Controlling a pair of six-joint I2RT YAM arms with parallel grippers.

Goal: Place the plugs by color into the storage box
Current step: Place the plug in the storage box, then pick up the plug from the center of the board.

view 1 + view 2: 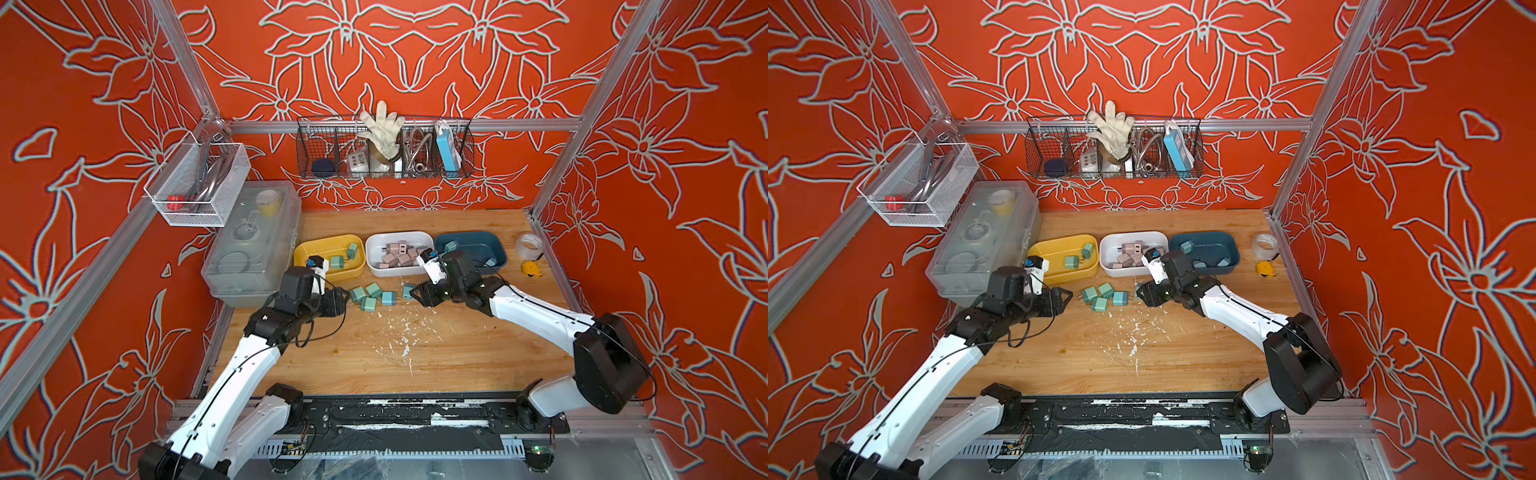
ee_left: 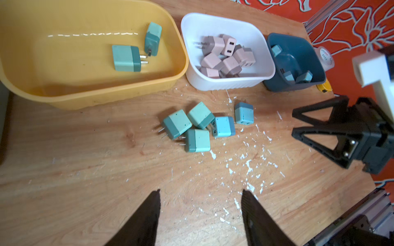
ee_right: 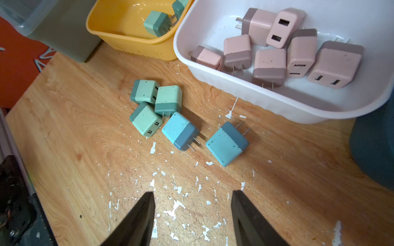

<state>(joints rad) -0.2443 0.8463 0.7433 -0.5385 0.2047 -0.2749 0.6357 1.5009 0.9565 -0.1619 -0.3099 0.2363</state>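
Five loose plugs lie mid-table between my grippers: three mint green (image 1: 368, 296) in a cluster (image 2: 177, 123) (image 3: 168, 100), and two light blue ones (image 2: 223, 126) (image 3: 227, 143). At the back stands a row of three tubs. The yellow tub (image 1: 332, 272) holds two mint green plugs (image 2: 125, 58). In the white tub (image 1: 395, 272) lie several pink plugs (image 3: 268, 64). The dark blue tub (image 1: 478, 249) holds light blue plugs (image 2: 304, 76). My left gripper (image 1: 345, 300) (image 2: 201, 191) is open and empty, left of the cluster. My right gripper (image 1: 415, 295) (image 3: 193, 192) is open and empty, just right of the nearest blue plug.
A clear lidded container (image 1: 253, 241) stands left of the yellow tub. A tape roll (image 1: 530, 245) and a yellow tape measure (image 1: 532, 268) lie right of the blue tub. Wire baskets (image 1: 384, 149) (image 1: 195, 183) hang on the walls. White flecks (image 1: 399, 328) dot the wood.
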